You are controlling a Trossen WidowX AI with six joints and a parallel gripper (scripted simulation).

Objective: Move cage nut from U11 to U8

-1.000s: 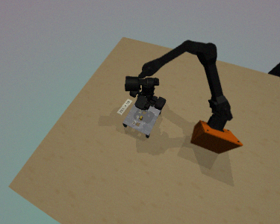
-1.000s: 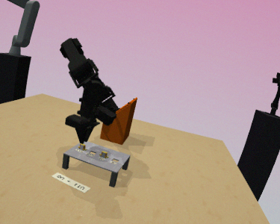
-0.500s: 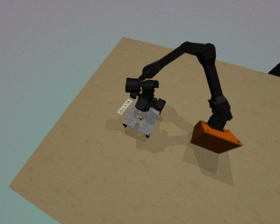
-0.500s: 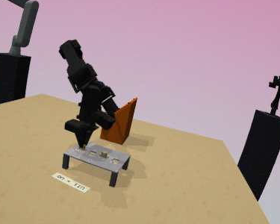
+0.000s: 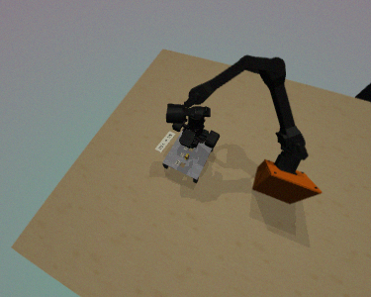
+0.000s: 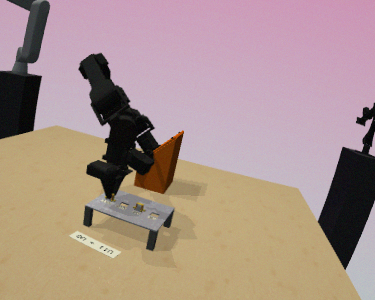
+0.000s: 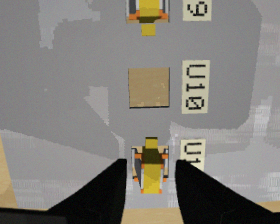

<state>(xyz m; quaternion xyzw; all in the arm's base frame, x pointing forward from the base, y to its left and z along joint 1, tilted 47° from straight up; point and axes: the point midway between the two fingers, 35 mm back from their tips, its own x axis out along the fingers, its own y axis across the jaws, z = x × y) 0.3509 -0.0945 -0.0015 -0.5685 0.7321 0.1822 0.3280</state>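
The gripper (image 5: 199, 141) (image 6: 110, 196) (image 7: 151, 167) hangs over the rail plate's (image 5: 200, 163) (image 6: 157, 223) (image 7: 60, 100) U11 end, fingers part-spread and nothing pinched, apparently narrowed to straddle the cage nut (image 6: 113, 197) (image 7: 152, 167) seated there. Inboard on the plate, the other nut (image 5: 186, 156) (image 6: 139, 207) (image 7: 149, 11) sits beyond empty U10; beneath the plate's legs lies a wood-toned tabletop (image 5: 111, 218) (image 6: 227, 240), with dark pedestals (image 6: 14, 105) (image 6: 354, 195) standing beyond.

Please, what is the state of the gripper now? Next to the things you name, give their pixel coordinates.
Gripper (image 5: 197, 146) (image 6: 110, 197) (image 7: 151, 167): partly open, holding nothing; its fingers stand on both sides of the U11 cage nut (image 7: 152, 172) (image 6: 113, 197).
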